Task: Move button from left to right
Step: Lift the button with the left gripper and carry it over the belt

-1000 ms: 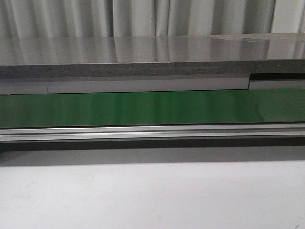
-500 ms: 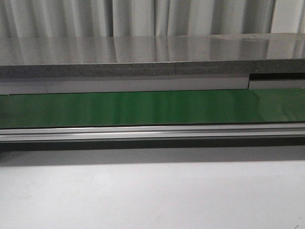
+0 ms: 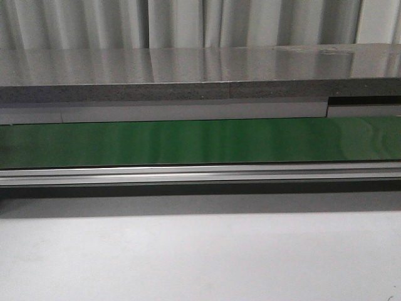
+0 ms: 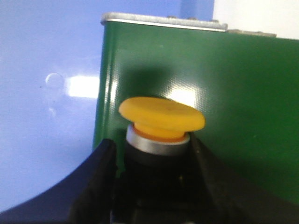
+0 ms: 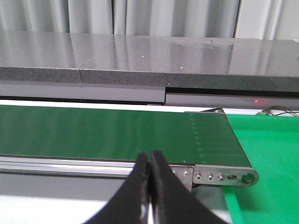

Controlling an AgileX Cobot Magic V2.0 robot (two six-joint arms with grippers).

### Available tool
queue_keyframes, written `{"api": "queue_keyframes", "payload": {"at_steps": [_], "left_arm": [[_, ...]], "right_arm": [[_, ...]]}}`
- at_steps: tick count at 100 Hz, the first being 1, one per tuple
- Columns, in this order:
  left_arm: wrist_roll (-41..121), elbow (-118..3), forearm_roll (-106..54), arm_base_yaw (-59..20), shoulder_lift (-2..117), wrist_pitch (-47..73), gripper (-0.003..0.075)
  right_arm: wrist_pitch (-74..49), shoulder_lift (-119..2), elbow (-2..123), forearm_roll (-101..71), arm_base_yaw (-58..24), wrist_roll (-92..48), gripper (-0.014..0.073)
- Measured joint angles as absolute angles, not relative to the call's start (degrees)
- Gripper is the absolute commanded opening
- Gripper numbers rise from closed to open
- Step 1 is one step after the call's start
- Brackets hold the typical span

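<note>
In the left wrist view the button has a round yellow-orange cap, a silver collar and a black body. My left gripper is shut on the button's body, one black finger on each side. The button is over the end of the green conveyor belt. In the right wrist view my right gripper is shut and empty, in front of the belt's near rail. The front view shows neither gripper nor the button.
The green belt runs across the front view with an aluminium rail in front and a grey stone ledge behind. In the right wrist view the belt's end bracket borders a bright green mat.
</note>
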State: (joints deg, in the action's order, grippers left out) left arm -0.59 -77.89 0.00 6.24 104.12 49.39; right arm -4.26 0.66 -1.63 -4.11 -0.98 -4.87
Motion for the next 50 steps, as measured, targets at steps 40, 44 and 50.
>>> {"api": "queue_keyframes", "payload": {"at_steps": [40, 44, 50], "left_arm": [[0.0, -77.89, -0.95, 6.24, 105.55, 49.75, 0.0492], [0.0, -77.89, -0.95, 6.24, 105.55, 49.75, 0.0576], [0.56, -77.89, -0.95, 6.24, 105.55, 49.75, 0.0658]], "right_arm": [[-4.26, 0.66, -1.63, -4.11, -0.98, -4.87, -0.0068], [-4.26, 0.66, -1.63, -4.11, -0.98, -4.87, -0.0068], [-4.26, 0.66, -1.63, -4.11, -0.98, -4.87, -0.0068]]}}
